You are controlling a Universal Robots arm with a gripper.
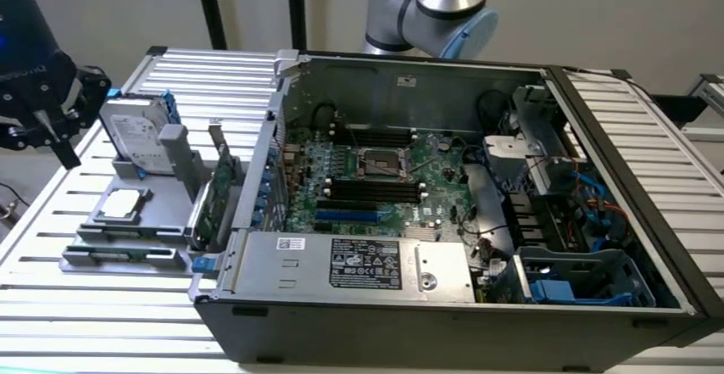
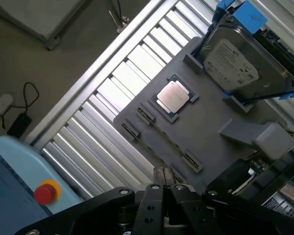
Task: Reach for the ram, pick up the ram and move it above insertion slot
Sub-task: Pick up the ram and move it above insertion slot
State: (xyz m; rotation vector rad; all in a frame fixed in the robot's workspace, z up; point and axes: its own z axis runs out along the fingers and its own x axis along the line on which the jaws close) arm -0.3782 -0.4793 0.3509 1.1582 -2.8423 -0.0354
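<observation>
Power supply label (image 1: 364, 263): print present, not legible.
Hard drive label (image 2: 231, 62): print present, not legible.
Readable text: none.

exterior view's centre-right: case (image 1: 453, 340) is set on table (image 1: 91, 323) | in case: motherboard (image 1: 442, 170) is mounted behind power supply (image 1: 351, 264) | exterior view's left: fixture (image 1: 158, 213) is placed beside case; hard drive (image 1: 134, 132) is stood on its rear, processor (image 1: 122, 206) laid before it
</observation>
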